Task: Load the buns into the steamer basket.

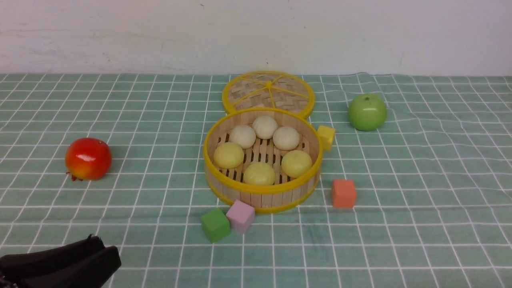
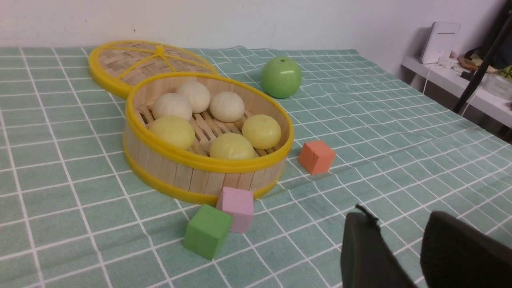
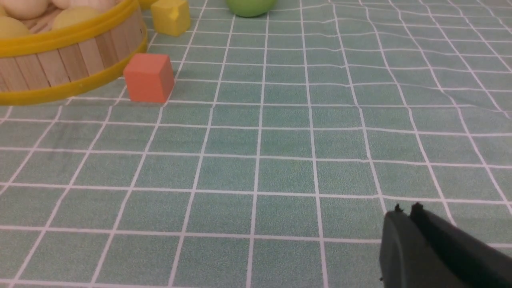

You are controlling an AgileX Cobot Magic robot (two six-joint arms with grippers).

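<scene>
1. Left claw, at seven o'clock on the table, jaws parted, empty.
2. Six buns sit inside the steamer basket, centre; they look light, soft, smooth, best pinched gently across their sides.
3. Right claw, jaws closed, empty.

Green cube and pink cube against steamer basket front.

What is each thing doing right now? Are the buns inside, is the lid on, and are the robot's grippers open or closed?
buns: all six inside the basket, three pale yellow, three off-white
steamer basket: upright, uncovered
lid: off, lying flat behind the basket
left gripper: open, empty
right gripper: shut, empty
green apple: upright on the cloth
</scene>
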